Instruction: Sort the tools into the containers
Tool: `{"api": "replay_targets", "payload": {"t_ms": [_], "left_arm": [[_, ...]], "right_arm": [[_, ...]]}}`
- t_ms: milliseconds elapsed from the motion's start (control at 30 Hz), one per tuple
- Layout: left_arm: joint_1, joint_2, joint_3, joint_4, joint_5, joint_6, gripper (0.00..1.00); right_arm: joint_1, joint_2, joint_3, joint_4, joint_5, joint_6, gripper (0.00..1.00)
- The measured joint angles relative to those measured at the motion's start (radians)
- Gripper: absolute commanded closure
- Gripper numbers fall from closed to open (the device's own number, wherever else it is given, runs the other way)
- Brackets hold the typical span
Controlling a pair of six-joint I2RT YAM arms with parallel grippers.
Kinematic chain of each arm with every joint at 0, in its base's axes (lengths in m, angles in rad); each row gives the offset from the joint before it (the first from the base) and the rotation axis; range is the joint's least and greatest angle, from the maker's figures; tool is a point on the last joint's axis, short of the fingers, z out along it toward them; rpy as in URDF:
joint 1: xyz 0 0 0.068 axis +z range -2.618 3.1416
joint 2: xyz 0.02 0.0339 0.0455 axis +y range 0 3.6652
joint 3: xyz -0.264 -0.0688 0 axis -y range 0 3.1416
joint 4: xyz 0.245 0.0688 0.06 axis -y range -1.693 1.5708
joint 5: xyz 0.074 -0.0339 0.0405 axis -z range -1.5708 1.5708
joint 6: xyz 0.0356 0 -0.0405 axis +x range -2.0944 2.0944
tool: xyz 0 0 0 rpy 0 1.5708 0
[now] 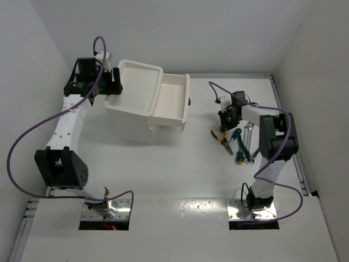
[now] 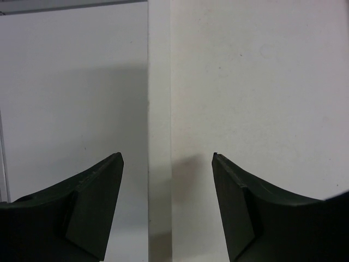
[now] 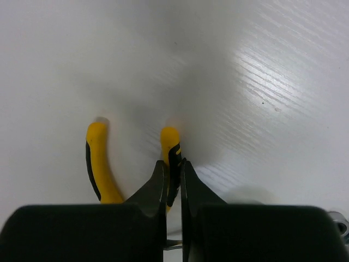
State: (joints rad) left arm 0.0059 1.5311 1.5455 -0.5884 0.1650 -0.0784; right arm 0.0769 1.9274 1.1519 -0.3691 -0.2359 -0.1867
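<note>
Right wrist shows my right gripper point(image 3: 173, 164) pinching one handle of the yellow-handled pliers point(image 3: 97, 158), which lie flat on the table point(image 3: 272, 82), likely for lifting. My left gripper point(image 2: 166, 158) hangs spread beside the drawer unit point(image 1: 136, 117), I judge to steady it while its drawer point(image 1: 174, 101) stands open

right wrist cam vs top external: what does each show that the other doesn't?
Right wrist only: the right gripper is shut on one handle of the yellow-handled pliers, and the other handle is free.
Top external only: the white boxy plastic drawer unit with one drawer pulled out, the left gripper at its left side, green-handled tools and a slim silver metal wrench near the pliers.
Both: the right gripper down at the pliers on the white table.
</note>
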Motion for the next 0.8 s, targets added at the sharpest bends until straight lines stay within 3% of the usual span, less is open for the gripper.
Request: {"api": "replay_targets", "payload": {"t_ms": [267, 533, 667, 800], "left_arm": [[0.000, -0.027, -0.026, 0.025, -0.020, -0.005, 0.25], [-0.001, -0.028, -0.028, 0.056, -0.042, -0.032, 0.18], [-0.005, -0.028, -0.029, 0.064, -0.052, -0.040, 0.16], [-0.007, -0.029, -0.031, 0.072, -0.056, -0.044, 0.16]], "right_arm": [[0.002, -0.051, 0.084, -0.117, -0.005, 0.072, 1.00], [-0.034, -0.220, 0.323, -0.203, -0.069, 0.333, 1.00], [-0.054, -0.319, 0.326, -0.121, -0.160, 0.528, 1.00], [-0.026, -0.361, 0.319, 0.082, -0.243, 0.753, 1.00]]}}
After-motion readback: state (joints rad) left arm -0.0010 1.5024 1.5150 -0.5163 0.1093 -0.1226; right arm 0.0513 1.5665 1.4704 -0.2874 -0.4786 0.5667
